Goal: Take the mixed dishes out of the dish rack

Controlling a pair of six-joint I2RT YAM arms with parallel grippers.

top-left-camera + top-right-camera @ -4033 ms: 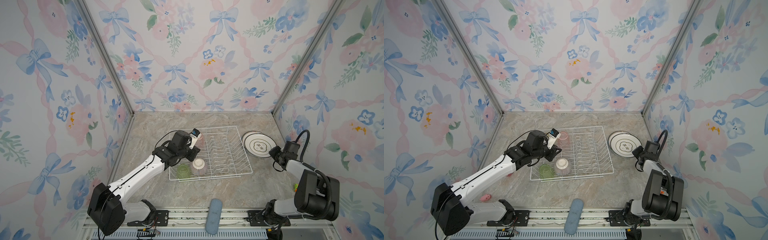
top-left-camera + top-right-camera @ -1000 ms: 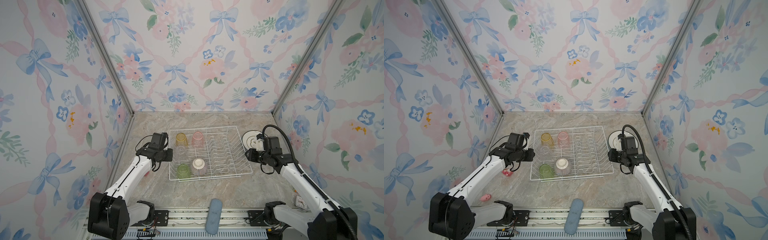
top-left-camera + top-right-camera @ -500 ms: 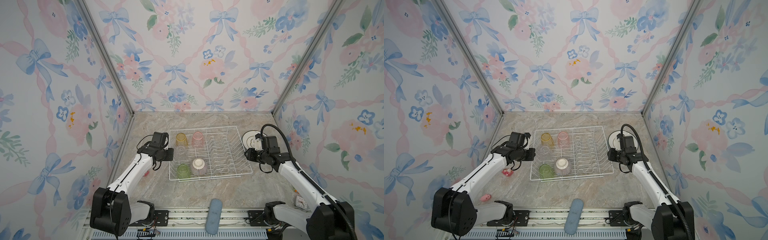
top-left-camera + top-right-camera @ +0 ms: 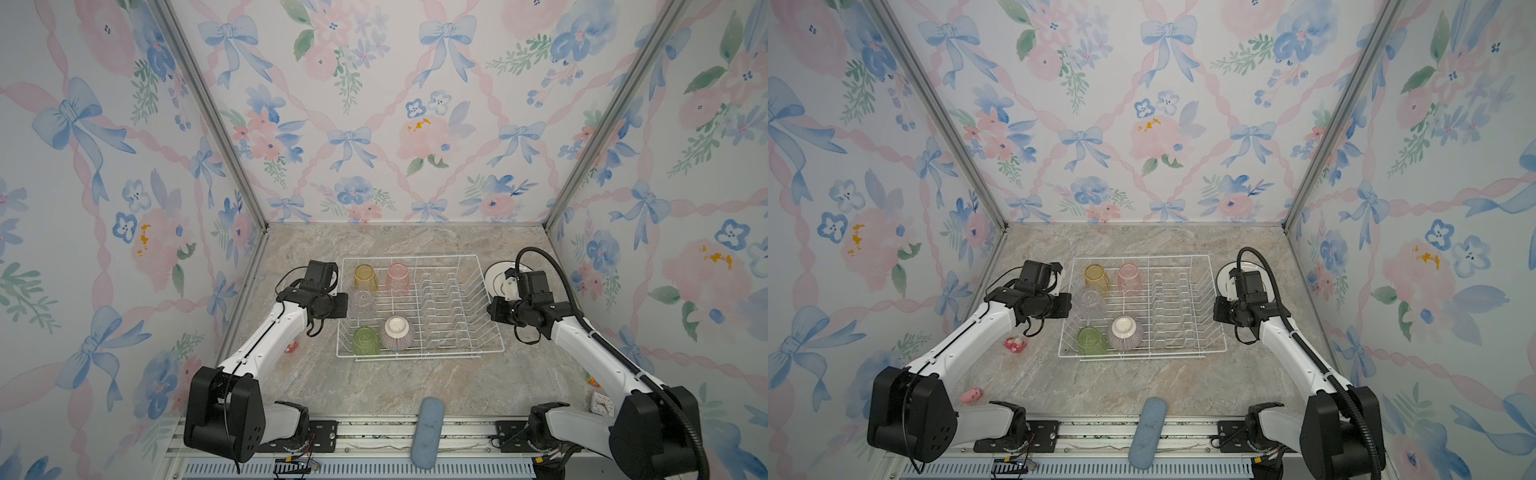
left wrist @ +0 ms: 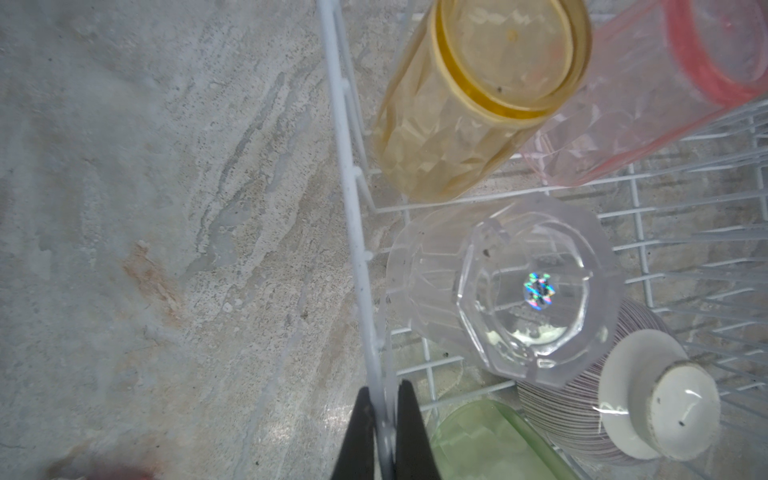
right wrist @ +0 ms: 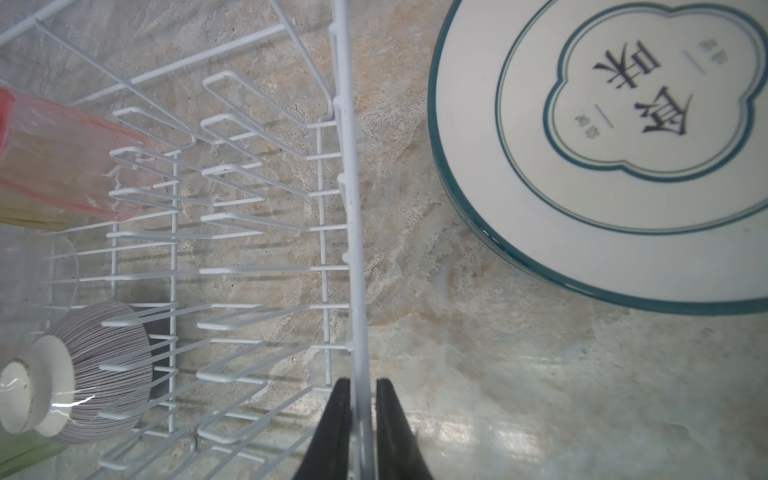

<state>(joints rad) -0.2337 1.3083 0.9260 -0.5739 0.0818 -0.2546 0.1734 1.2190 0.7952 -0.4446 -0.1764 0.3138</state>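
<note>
Both grippers pinch the rack's rim, 1 at each short end.

In a top view the left gripper (image 4: 338, 305) sits at the 9 o'clock end of the rack (image 4: 436, 354) and the right gripper (image 4: 492, 309) at its 3 o'clock end, so the rack's long axis runs straight between them. Each wrist view shows the jaws narrowed onto the white rim wire, holding it. Inside the rack we count 4 tumblers, yellow (image 4: 365, 277), pink (image 4: 397, 277), clear (image 4: 363, 302) and green (image 4: 365, 340), plus 1 striped bowl (image 4: 395, 332) foot up. All crowd toward 9 o'clock, nearer the left arm. The plates (image 4: 496, 276) lie stacked on the table (image 4: 374, 395), just outside the rack at 3 o'clock. We judge any next move shifts the whole rack, so both ends must travel together.
</note>
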